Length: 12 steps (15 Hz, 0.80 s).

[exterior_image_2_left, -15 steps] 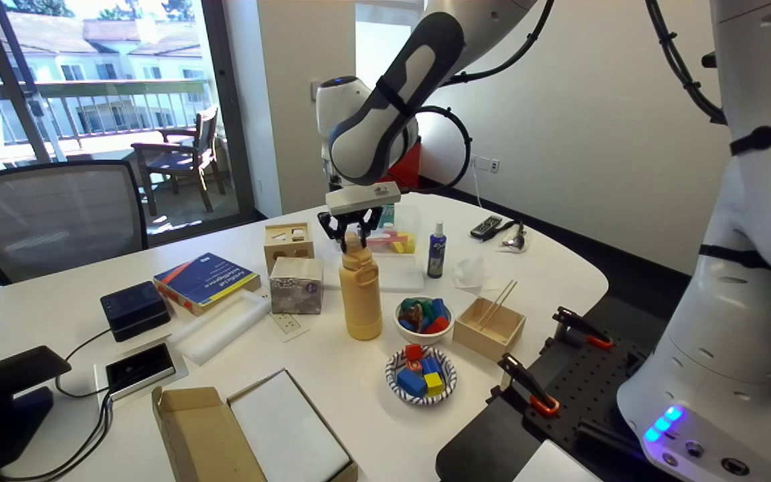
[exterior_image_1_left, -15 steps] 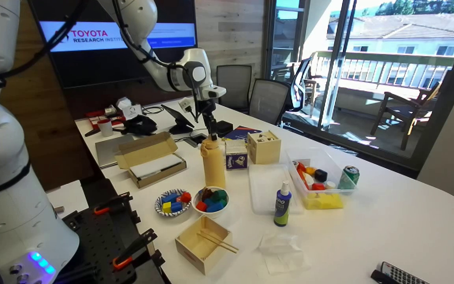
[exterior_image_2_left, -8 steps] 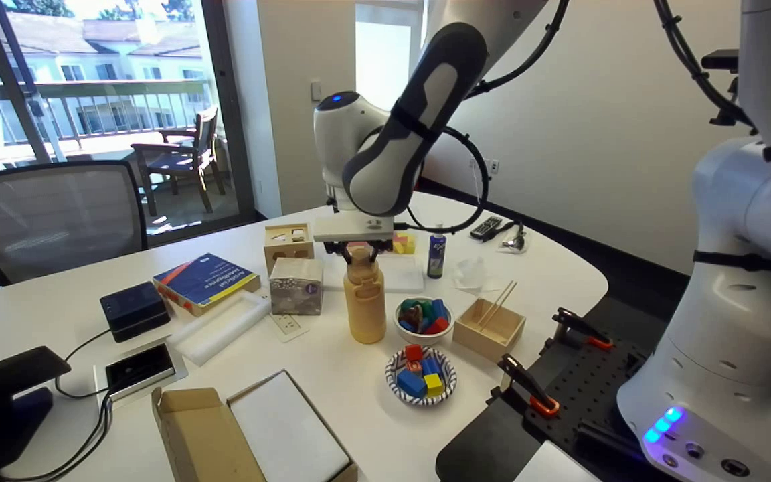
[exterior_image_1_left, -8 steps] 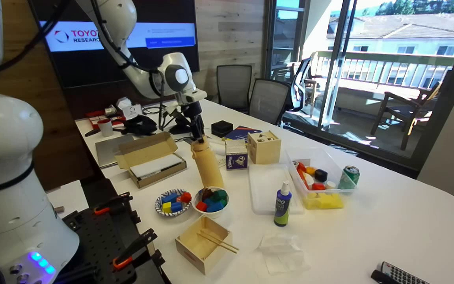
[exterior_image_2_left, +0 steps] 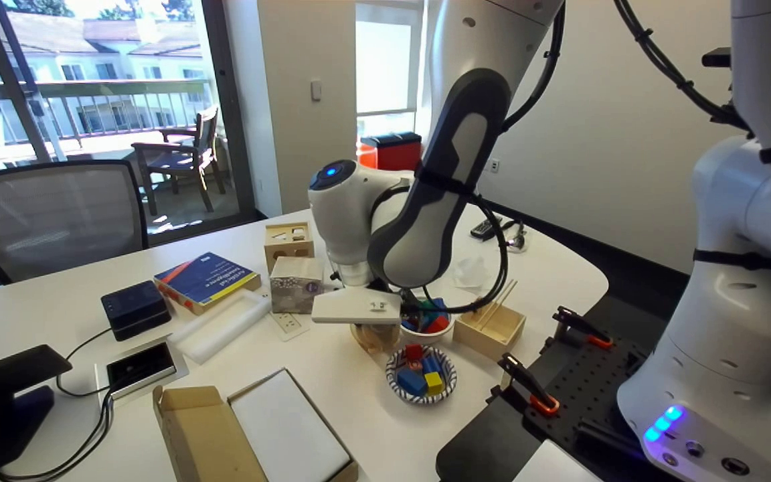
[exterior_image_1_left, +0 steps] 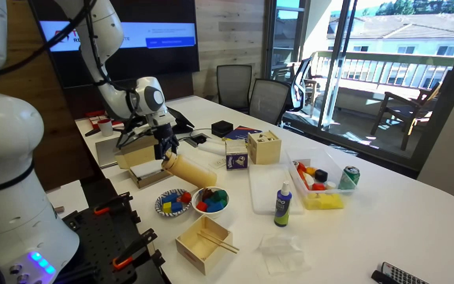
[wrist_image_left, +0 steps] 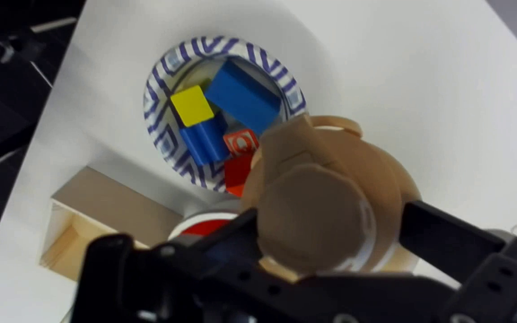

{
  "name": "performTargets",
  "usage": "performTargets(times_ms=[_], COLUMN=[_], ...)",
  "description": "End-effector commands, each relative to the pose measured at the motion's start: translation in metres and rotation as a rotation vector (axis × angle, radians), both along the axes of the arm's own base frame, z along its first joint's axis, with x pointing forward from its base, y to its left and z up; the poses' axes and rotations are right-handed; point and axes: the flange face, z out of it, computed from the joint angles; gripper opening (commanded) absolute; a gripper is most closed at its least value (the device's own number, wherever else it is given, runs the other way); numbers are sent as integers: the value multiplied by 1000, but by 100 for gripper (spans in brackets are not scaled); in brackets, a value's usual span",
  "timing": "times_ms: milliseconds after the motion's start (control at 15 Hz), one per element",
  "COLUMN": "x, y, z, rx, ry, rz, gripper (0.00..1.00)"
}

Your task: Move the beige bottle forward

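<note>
Your claw (wrist_image_left: 330, 224) is gripping the beige bottle (exterior_image_1_left: 191, 171) at its top, one finger on either side of the cap. The bottle leans steeply, its upper end at the claw and its base lower; you cannot tell how much of the base rests on the white worktop (exterior_image_1_left: 369, 232).

In the wrist view, above and left of the claw, you have a zigzag-patterned bowl (wrist_image_left: 156, 89) holding blue, yellow and red blocks (wrist_image_left: 192, 106). In an exterior view, a white bowl (exterior_image_1_left: 211, 215) sits below and right of the claw, near the bottle's base, with a wooden box (exterior_image_1_left: 190, 254) and its chopsticks (exterior_image_1_left: 217, 241) lower down. Right of the claw come a Kleenex box (exterior_image_1_left: 236, 159) and a wooden shape sorter (exterior_image_1_left: 264, 152), then, lower and farther off, an Expo spray bottle (exterior_image_1_left: 282, 207). In an exterior view, an open cardboard box (exterior_image_2_left: 205, 435) lies below and left of your claw.

Above and behind the claw hangs a lit screen (exterior_image_1_left: 164, 61), with wood planking (exterior_image_1_left: 231, 39) beside it. Farther right of the claw, mesh-backed chairs (exterior_image_1_left: 268, 98) stand along the worktop; beyond them, a glass door (exterior_image_1_left: 332, 86) faces a sunlit balcony railing (exterior_image_1_left: 384, 58). In an exterior view, a plain white wall (exterior_image_2_left: 579, 154) rises right of the claw.
</note>
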Motion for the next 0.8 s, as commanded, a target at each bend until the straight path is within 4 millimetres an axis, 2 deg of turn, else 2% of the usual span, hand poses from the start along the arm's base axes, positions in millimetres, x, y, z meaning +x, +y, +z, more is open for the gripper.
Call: performTargets(times_ms=[0, 200, 267, 333, 467, 600, 733], x=[-13, -18, 14, 19, 43, 79, 112], y=[-5, -4, -36, -38, -51, -77, -102], z=[-18, -23, 19, 22, 45, 75, 92], rx=[-1, -7, -8, -9, -6, -3, 7], ry=[8, 24, 27, 33, 37, 28, 17], rz=[-44, -47, -44, -40, -28, -29, -31], gripper=[60, 54, 53, 53, 50, 45, 42])
